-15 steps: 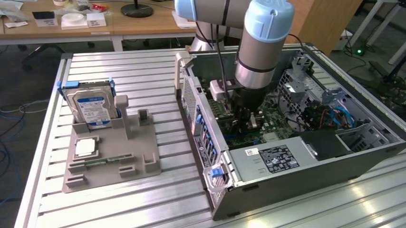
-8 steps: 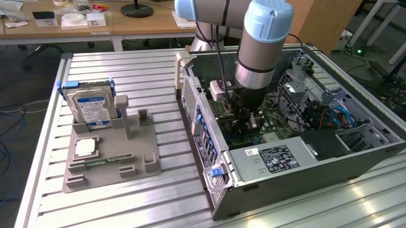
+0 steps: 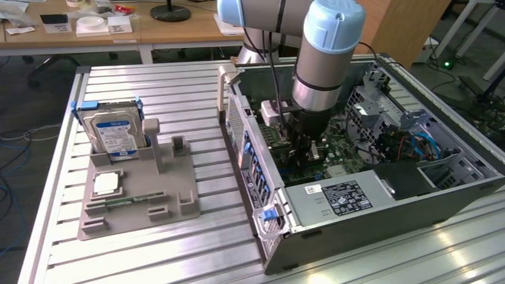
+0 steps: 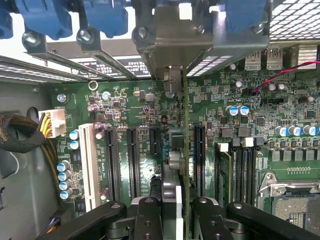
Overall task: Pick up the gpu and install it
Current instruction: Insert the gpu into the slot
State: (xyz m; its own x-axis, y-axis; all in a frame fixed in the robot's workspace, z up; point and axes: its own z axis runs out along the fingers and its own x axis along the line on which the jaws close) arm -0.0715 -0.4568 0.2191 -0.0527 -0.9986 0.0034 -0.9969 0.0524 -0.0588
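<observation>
The end effector [image 4: 170, 207] is clenched on the gpu [image 4: 184, 150], which is held edge-on between the black fingers [image 4: 145, 217], so that in the wrist view the card is seen as a thin green line running away from the camera. This upright hold is judged to be chosen so that the card's lower edge can be presented to a slot. The card is placed between two of the long black expansion slots [image 4: 198, 155] on the motherboard [image 4: 250, 125], and its silver end bracket [image 4: 200, 40] is brought against the rear opening of the case, beside the blue retention clips [image 4: 105, 17]. Whether the card is already seated in a slot cannot be told.

In the exterior view the arm [image 3: 320, 65] is lowered straight down into the open computer case [image 3: 442, 195], which is laid on its side on the slatted worktop [image 3: 158, 89] so that the board faces upward and can be reached from above. To the exterior view's left, well apart from the case, a grey fixture [image 3: 170, 195] is set; in it a hard drive [image 3: 115, 136] is stood upright and a memory stick [image 3: 126, 202] is laid flat, both kept in fixed poses.
</observation>
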